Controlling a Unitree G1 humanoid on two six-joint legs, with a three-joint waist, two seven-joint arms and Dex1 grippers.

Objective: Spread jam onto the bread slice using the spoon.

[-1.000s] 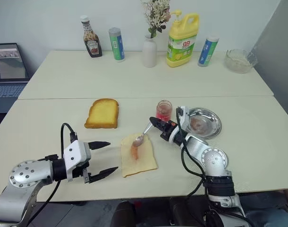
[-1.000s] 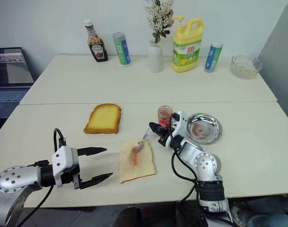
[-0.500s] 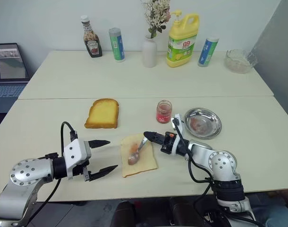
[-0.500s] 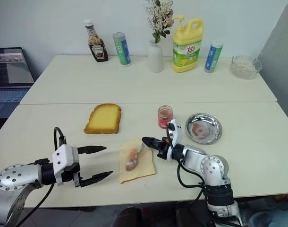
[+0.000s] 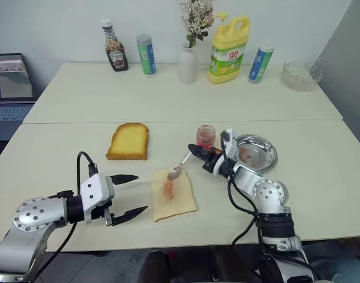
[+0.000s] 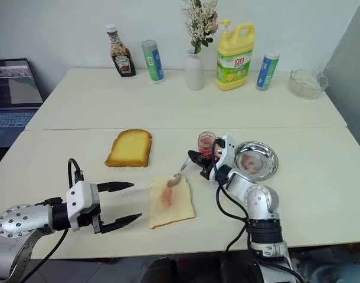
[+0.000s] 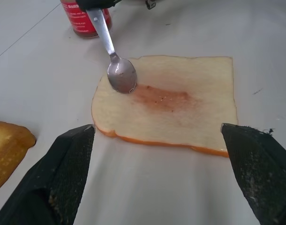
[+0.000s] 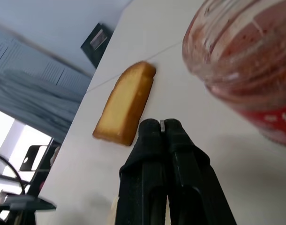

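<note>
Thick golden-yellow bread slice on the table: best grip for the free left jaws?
Probably pinch the thick golden-yellow bread slice across its two long crust sides, coming from above. It lies flat on the cream table, so no face is open underneath, and the crust looks firmer than the middle. The left gripper, jaws open, sits nearest it; the thin pale jam-smeared slice lies beside that path.

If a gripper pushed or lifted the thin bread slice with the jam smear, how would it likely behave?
The bread slice looks thin and lies flat on the table, so it would probably flop if lifted by one edge. It seems light, so a push would likely slide it. The jam smear could make that patch soft and easy to tear.
</note>
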